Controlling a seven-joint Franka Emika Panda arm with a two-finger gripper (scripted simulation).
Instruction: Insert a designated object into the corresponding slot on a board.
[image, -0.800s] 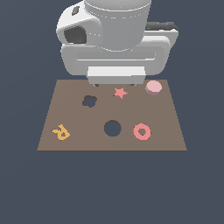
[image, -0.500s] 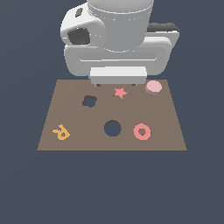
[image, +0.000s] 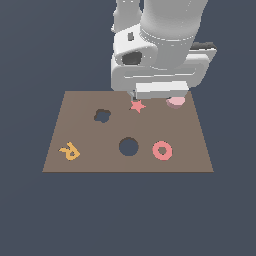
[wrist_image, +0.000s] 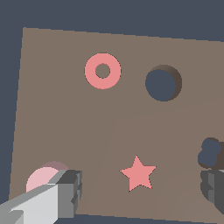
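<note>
The arm had swung across since the earlier frames: its big white body, which had hung over the far middle of the board (image: 55, 155), now stood further toward the exterior view's right, over the far right corner. The pink puck (image: 176, 101) sat on the board at that far right corner, where it had been before, but now the arm's bulk covered its far part and the rest showed below the white housing. The red star (image: 137, 106) lay just beside the arm's lower edge, to the exterior view's left of the puck.

In the wrist view the gripper (wrist_image: 142, 188) stood wide open and held nothing. One finger (wrist_image: 65, 192) overlapped the puck's (wrist_image: 41, 179) edge, though whether it touched I couldn't tell; the other finger was well apart, past the star (wrist_image: 138, 173) and next to the lobed hole (wrist_image: 210, 153).

The round slot (image: 128, 146) lay empty near the board's front middle, between the orange R (image: 69, 151) and the pink ring (image: 162, 150). Those had not moved.
</note>
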